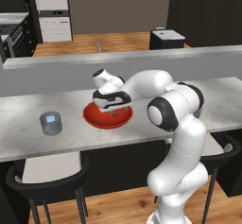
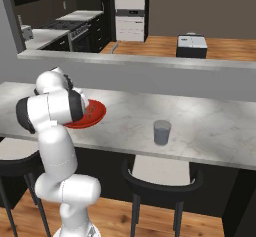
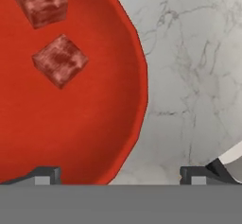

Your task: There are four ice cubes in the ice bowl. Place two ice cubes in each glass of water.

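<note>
The ice bowl (image 1: 108, 118), wide, shallow and red, sits on the marble counter (image 1: 28, 138); it also shows beside my arm as the ice bowl (image 2: 90, 115). Just above its near side hangs my gripper (image 1: 116, 110), open and holding nothing. In the hand view the gripper (image 3: 120, 176) straddles the rim of the ice bowl (image 3: 94, 124), one fingertip over the inside and the other over the marble. Two ice cubes (image 3: 60, 60) lie in the bowl, tinted red, the second cube (image 3: 40, 1) further in. One glass of water (image 1: 50, 123) stands left of the bowl. A glass of water (image 2: 162, 132) stands to its right.
A raised grey ledge (image 1: 123, 57) runs along the back of the counter. Dark stools (image 1: 47, 171) are tucked under its front edge, and another stool (image 2: 160, 173) sits below the right glass. Open marble (image 3: 198, 76) lies beside the bowl.
</note>
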